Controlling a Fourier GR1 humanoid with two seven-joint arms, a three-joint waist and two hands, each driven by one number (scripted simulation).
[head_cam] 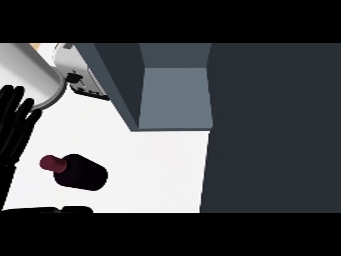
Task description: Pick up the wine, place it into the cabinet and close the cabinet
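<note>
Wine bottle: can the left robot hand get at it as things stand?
Probably yes. The left robot hand rests open at the view's left edge, just up-left of the bottle, with only bare counter between them. The open cabinet stands off to the right.

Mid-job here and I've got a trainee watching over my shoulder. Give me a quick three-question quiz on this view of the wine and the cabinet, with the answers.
1. True or false: the wine bottle is already inside the cabinet.
2. Which hand shows at the view's left edge, fingers straight and pointing up? A) the left hand B) the right hand C) both
3. Fill in: the bottle's cap is dark ____ in colour.

Key
1. False. The bottle rests on the white counter, below and left of the open cabinet compartment, apart from it.
2. A. It is open, near the bottle but holding nothing; no right hand shows.
3. Red (maroon), against a black body.
</note>
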